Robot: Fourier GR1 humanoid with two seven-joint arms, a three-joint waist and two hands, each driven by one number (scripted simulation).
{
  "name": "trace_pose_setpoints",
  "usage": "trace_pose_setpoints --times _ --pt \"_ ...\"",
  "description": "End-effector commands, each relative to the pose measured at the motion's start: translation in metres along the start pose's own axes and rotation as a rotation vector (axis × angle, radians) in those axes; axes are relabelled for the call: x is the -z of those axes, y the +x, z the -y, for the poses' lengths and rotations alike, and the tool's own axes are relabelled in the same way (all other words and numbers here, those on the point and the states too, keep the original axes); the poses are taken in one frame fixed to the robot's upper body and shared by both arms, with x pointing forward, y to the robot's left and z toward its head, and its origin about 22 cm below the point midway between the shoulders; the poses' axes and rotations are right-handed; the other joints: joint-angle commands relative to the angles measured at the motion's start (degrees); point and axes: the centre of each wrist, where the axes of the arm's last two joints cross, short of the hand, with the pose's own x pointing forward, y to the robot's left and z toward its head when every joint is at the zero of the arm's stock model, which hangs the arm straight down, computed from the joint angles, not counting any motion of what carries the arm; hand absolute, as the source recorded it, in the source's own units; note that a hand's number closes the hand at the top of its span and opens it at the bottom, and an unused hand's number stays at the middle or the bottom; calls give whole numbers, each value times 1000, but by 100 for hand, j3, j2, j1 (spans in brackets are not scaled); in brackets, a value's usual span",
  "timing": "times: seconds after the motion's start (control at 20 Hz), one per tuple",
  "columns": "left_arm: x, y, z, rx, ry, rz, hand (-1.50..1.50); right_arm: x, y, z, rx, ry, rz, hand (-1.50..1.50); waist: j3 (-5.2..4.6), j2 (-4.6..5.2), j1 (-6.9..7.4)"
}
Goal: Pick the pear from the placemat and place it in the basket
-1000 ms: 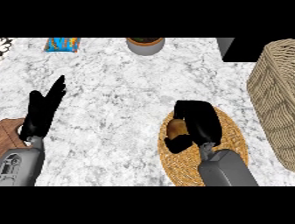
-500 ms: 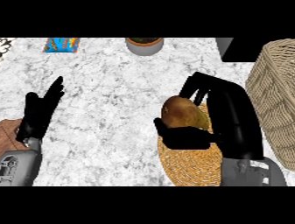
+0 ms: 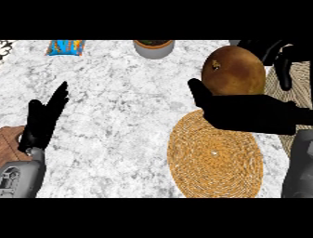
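The right hand (image 3: 251, 114), curled around the pear (image 3: 233, 72), has lifted it clear of the round placemat (image 3: 217, 160), so the pick looks done. The basket (image 3: 274, 89) stands just to the right largely hidden behind the right hand and arm, and the left hand (image 3: 42, 123) rests open over the surface (image 3: 118, 102) at far left.

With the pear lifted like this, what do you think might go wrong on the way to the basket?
1. The pear rests in the right hand with most of its surface uncovered, so it may roll out during the sideways carry.
2. The basket is largely hidden behind that hand, so the pear could clip its rim.
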Motion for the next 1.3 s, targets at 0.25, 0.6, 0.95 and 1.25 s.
trace_pose_setpoints --times 0.25,0.6,0.95,1.25 --pt "3 -1 2 11 2 0 0 57 0 41 -301 -67 -187 150 -6 15 2" --pt "0 8 -2 -4 -6 -3 0 84 -50 80 -582 -49 -312 150 5 6 -38" --pt "-4 -6 0 -14 0 -7 0 91 -105 141 -611 -71 -371 150 6 17 -4" --pt "6 -3 7 7 4 6 0 86 -153 155 -577 -8 -310 150 5 22 -19"
